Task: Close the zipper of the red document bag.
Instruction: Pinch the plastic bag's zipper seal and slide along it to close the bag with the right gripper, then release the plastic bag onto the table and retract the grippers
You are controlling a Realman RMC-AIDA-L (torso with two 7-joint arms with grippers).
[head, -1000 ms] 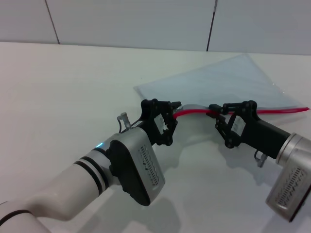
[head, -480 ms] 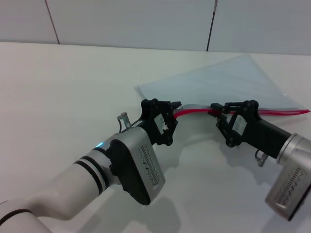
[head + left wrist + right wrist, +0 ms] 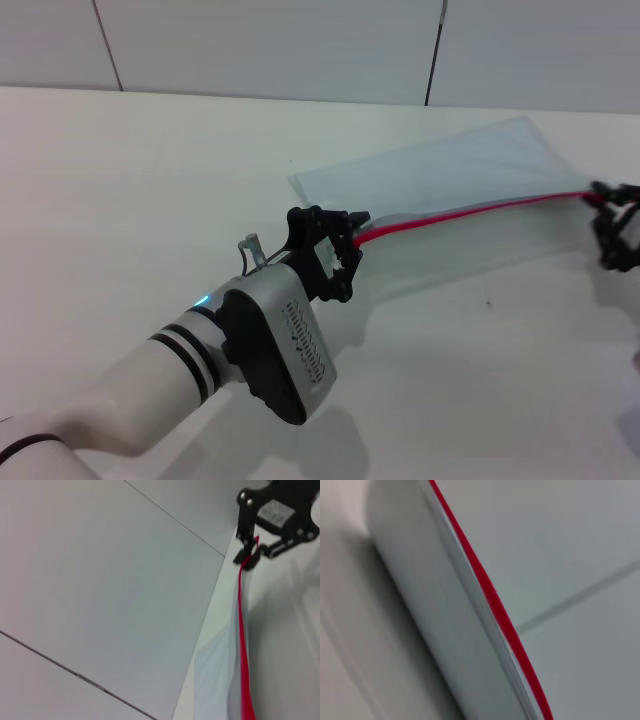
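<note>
The red document bag (image 3: 450, 172) lies across the white table (image 3: 130, 180), a pale translucent pouch with the red zipper (image 3: 470, 211) along its near edge. My left gripper (image 3: 352, 232) is shut on the bag's left end, where the red strip begins. My right gripper (image 3: 603, 200) is at the far right of the head view, at the strip's other end. In the left wrist view the right gripper (image 3: 248, 560) is pinched shut on the end of the zipper (image 3: 243, 640), which runs straight and taut. The right wrist view shows the bag (image 3: 435, 610) and the zipper (image 3: 492, 600). The slider is hidden.
A grey panelled wall (image 3: 300, 45) with dark seams rises behind the table's far edge. My left arm (image 3: 250, 350) reaches diagonally over the near table.
My right gripper has slid right along the zipper from the middle of the bag to its far end. The strip is now pulled straight and the bag has shifted. The left gripper has stayed put.
</note>
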